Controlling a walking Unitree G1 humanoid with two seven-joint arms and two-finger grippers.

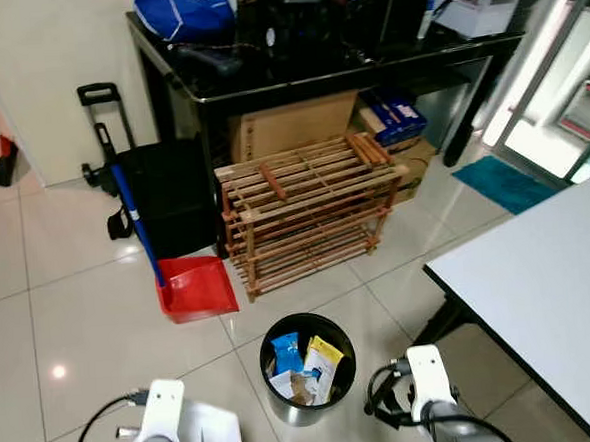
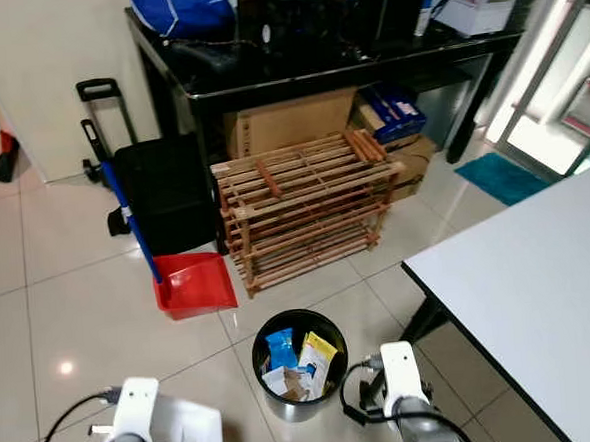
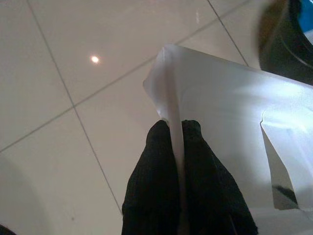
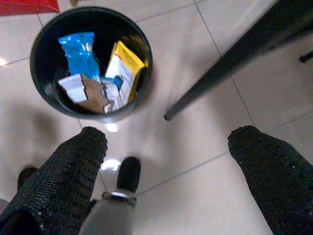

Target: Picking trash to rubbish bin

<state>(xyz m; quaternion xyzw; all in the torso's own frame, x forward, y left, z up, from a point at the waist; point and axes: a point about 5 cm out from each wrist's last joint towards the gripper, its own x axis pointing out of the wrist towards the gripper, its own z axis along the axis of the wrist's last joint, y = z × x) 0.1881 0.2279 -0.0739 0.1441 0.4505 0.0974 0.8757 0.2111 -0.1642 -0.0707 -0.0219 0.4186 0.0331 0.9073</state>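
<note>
While the left gripper (image 3: 176,128) pinches the edge of a white sheet of trash (image 3: 230,117) between closed fingers, low at near left above the tiled floor (image 1: 80,314), the right gripper (image 4: 166,142) hangs with fingers spread wide and empty, near right.

Rubbish bin (image 1: 307,369): black, round, on the floor between the two arms, just right of the held sheet; contains a blue packet (image 1: 286,352), a yellow packet (image 1: 322,357) and cardboard scraps.

Surroundings: red dustpan (image 1: 195,288) with blue handle, far left of the bin; wooden slatted rack (image 1: 309,205) directly beyond the bin; black trolley case (image 1: 163,194) left of the rack; black desk (image 1: 316,64) above cardboard boxes; white table (image 1: 539,286) at right, its dark leg (image 4: 230,58) standing close beside the bin.
</note>
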